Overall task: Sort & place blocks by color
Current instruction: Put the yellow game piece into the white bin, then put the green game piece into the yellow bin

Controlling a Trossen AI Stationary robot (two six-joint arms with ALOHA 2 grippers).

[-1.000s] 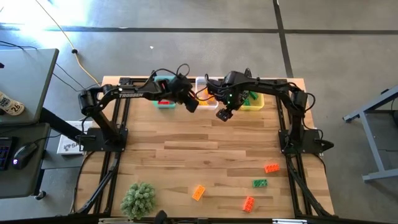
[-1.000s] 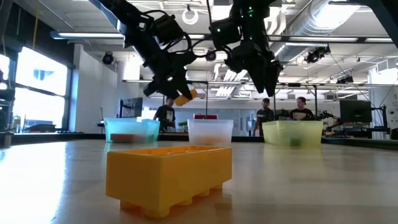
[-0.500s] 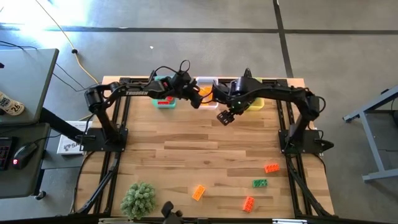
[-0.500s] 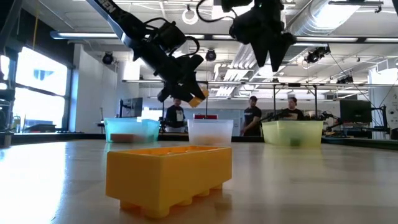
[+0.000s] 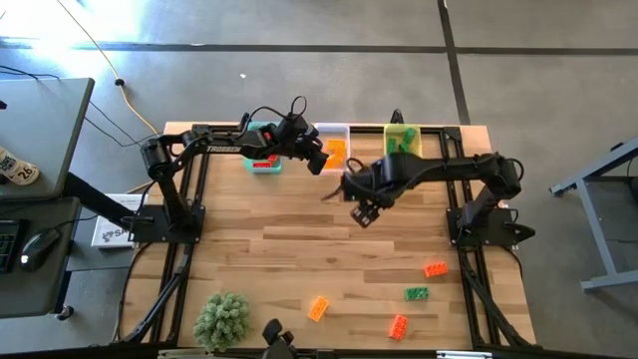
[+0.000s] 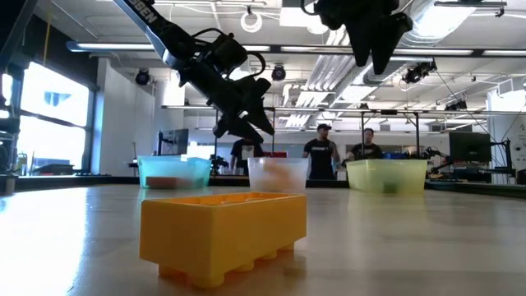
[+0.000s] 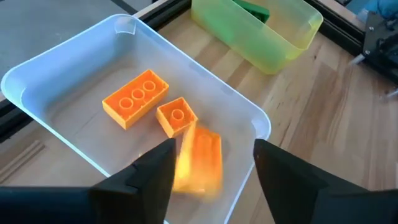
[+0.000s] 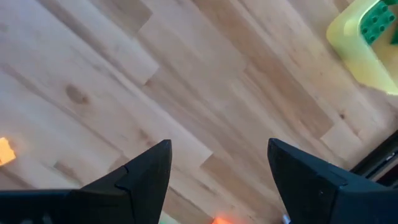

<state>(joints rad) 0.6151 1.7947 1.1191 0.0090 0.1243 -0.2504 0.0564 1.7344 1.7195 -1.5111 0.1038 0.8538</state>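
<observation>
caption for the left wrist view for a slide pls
Left end effector open above the clear plastic bin, a blurred yellow-orange studded brick dropping in beside two others.

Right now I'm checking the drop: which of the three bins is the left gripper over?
The clear middle bin, holding orange blocks. The open left gripper hangs above it, between the teal bin and the yellow bin.

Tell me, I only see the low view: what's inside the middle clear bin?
Observer: Two yellow-orange blocks lie in the clear bin; a blurred third block shows between the left arm's open jaws.
Operator: How many are left on the table?
Observer: Four: a yellow-orange one, a green one, a red-orange one and a second red-orange one.
Operator: And the right arm?
Observer: Its jaws are open and empty, above bare wood.
</observation>
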